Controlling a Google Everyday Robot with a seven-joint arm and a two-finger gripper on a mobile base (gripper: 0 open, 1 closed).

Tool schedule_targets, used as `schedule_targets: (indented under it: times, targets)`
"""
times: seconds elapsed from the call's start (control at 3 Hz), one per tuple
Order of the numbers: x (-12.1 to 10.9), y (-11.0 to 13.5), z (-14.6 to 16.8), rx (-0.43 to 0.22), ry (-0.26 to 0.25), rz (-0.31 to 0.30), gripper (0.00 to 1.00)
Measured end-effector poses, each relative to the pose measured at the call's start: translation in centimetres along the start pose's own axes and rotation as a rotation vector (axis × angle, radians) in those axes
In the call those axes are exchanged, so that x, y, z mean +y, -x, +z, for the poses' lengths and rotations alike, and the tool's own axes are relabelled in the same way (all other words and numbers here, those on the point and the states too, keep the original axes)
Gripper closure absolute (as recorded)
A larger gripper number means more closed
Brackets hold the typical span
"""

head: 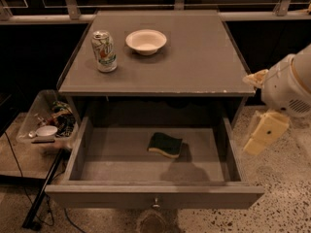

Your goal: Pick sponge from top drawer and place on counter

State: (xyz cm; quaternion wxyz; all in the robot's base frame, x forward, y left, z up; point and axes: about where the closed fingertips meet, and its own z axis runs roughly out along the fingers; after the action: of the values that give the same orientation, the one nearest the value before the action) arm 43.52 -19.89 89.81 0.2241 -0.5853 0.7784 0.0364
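The hand (266, 132) hangs beyond the worktop's (199, 67) right edge, near the front right corner, touching nothing. It is spread wide open, and the arm behind it is cut off by the frame. The sponge (165, 144) lies flat in the pulled-out top drawer (154, 196), below the front edge. A can (104, 51) and a bowl (146, 41) stand toward the back left corner.

Gripper (266, 132) at right edge beside top drawer (121, 198), arm cropped; bin (33, 109) contents indistinct.
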Motion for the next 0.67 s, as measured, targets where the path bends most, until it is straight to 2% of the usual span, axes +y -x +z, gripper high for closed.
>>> schedule_targets:
  times: [0.33,0.67]
  targets:
    - [0.9,-0.8,3.6,-0.147,-0.022,0.046,0.0]
    - [-0.9,-0.4,7.1,-0.241,-0.096,0.092,0.0]
